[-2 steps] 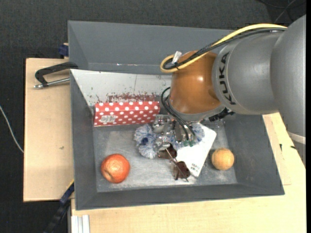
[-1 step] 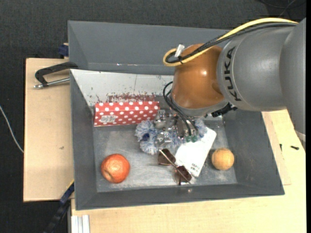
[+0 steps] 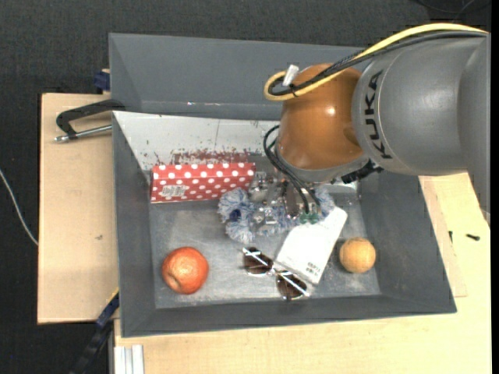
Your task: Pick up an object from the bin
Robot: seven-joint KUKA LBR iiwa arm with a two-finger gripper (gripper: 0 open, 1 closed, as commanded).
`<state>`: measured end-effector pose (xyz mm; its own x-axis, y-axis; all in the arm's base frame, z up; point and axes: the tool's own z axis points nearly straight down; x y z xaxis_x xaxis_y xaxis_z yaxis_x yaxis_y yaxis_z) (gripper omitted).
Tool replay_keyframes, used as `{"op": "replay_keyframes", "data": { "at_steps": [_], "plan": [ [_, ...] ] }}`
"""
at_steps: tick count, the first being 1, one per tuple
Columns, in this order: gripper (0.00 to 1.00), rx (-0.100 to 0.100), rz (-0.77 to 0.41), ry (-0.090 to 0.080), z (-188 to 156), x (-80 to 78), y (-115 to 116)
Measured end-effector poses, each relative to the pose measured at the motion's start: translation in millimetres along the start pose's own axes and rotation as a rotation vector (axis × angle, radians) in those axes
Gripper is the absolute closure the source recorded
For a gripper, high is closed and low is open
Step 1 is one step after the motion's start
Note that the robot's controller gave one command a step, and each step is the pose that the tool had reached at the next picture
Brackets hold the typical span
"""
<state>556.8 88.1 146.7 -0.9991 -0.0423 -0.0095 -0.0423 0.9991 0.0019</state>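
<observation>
Fingers first: you cannot tell if they are apart or together, because the gripper (image 3: 287, 201) stands low among the things and the orange wrist cover (image 3: 316, 123) hangs over it. It is at the middle of the bin (image 3: 405, 248), over the crumpled blue-white bundle (image 3: 240, 213) and just beside the white labelled packet (image 3: 312, 249). Nothing can be seen between the fingers.

The risks, in my judgement:
- A closing here may catch the bundle and the packet corner together.
- The soft bundle may slip out when you lift.
- The packet lies on the sunglasses (image 3: 269, 269), so a push could drag them.
- The red dotted box (image 3: 203, 181) is near.
</observation>
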Motion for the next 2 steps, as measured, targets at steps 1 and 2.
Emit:
{"op": "replay_keyframes", "data": {
  "at_steps": [1, 2],
  "plan": [
    [1.0, 0.0, 0.0, 0.002, -7.1, 0.3, 0.1],
    [1.0, 0.001, 0.001, 0.006, -39.4, -0.3, 0.4]
  ]
}}
